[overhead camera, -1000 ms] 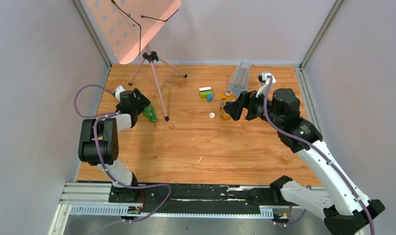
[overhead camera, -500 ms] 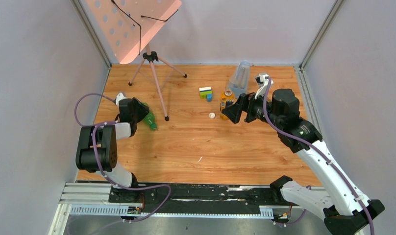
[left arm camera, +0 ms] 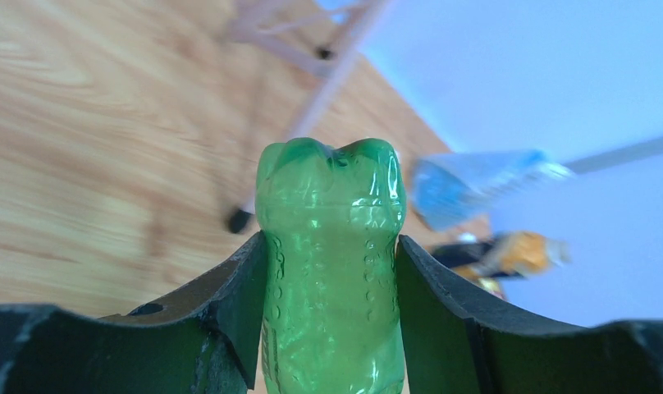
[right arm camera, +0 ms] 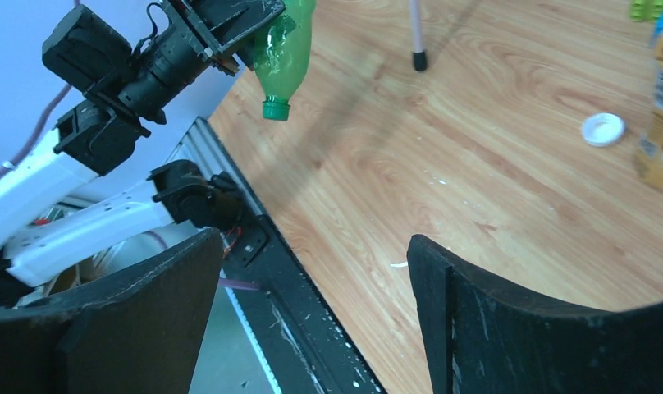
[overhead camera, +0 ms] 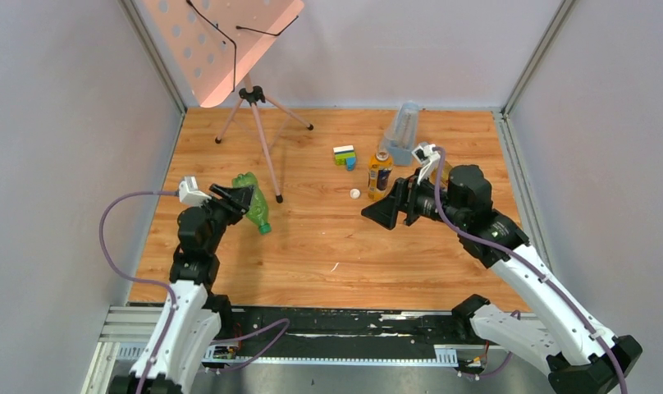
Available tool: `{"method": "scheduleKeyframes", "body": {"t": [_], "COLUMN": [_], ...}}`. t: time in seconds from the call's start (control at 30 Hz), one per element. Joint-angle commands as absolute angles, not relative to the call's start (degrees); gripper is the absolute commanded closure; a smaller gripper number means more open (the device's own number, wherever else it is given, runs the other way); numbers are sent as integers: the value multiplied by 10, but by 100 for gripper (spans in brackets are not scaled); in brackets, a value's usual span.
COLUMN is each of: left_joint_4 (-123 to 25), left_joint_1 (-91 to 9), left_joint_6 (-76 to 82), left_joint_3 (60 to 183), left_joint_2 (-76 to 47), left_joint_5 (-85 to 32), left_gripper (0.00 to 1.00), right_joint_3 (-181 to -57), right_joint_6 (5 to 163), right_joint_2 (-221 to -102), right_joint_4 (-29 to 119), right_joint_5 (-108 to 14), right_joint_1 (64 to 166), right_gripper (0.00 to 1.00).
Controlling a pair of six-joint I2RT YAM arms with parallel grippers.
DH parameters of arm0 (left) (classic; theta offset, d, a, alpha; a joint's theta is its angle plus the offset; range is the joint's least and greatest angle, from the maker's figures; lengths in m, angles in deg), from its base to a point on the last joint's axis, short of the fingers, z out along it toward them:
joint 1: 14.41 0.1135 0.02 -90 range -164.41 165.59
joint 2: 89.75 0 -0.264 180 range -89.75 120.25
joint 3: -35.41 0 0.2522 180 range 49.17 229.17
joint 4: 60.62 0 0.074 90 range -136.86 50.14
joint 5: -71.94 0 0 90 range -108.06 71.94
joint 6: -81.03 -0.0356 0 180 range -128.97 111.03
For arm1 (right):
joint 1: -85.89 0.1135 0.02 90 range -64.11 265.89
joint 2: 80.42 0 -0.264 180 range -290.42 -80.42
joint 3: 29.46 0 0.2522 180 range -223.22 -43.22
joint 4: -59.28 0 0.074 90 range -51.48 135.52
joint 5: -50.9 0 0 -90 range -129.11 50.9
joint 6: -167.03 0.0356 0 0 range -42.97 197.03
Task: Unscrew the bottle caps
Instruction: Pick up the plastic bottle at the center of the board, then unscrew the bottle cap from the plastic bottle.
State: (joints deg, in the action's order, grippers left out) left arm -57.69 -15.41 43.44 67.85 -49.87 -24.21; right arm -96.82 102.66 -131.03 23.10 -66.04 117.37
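My left gripper (overhead camera: 240, 200) is shut on the green bottle (overhead camera: 253, 207), holding it by the body above the table's left side. Its green cap (overhead camera: 265, 229) is still on and points down and toward the near edge. In the left wrist view the green bottle (left arm camera: 332, 246) fills the space between both fingers. The right wrist view shows the bottle (right arm camera: 284, 41) and its cap (right arm camera: 275, 108) hanging in the air. My right gripper (overhead camera: 377, 212) is open and empty, facing left. An amber bottle with a blue and white label (overhead camera: 379, 172) stands upright, with a loose white cap (overhead camera: 355, 194) lying beside it.
A pink tripod stand (overhead camera: 262, 144) with a perforated board stands at the back left, one foot close to the green bottle. Toy bricks (overhead camera: 345, 155) and a tall clear bluish container (overhead camera: 402, 130) sit at the back. The black rail (right arm camera: 287, 287) lies along the table's near edge.
My left gripper shut on the green bottle, lifted it off the table and drew it toward the near edge. My right gripper backed away from the amber bottle, moving left and nearer.
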Motion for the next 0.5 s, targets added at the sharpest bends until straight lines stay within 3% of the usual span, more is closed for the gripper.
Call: {"method": "scheduleKeyframes", "body": {"t": [0.0, 0.13, 0.3, 0.47], "left_joint_4": [-492, -486, -547, -633], "left_joint_1": [-192, -223, -297, -395], "left_joint_6": [509, 548, 573, 576], "left_joint_3": [674, 666, 667, 670], "left_joint_2": [-618, -663, -618, -567], "left_joint_5": [-255, -251, -234, -159], "left_gripper": [52, 52, 51, 50], "right_joint_3": [-965, -943, -907, -914], "right_joint_6": [1057, 1094, 1145, 1166], "right_joint_2": [-1324, -1350, -1389, -1437], "right_joint_4": [309, 366, 471, 485], "right_joint_5": [-692, -651, -626, -574], "right_joint_1": [1209, 1251, 1298, 1339], "right_gripper": [17, 17, 19, 20]}}
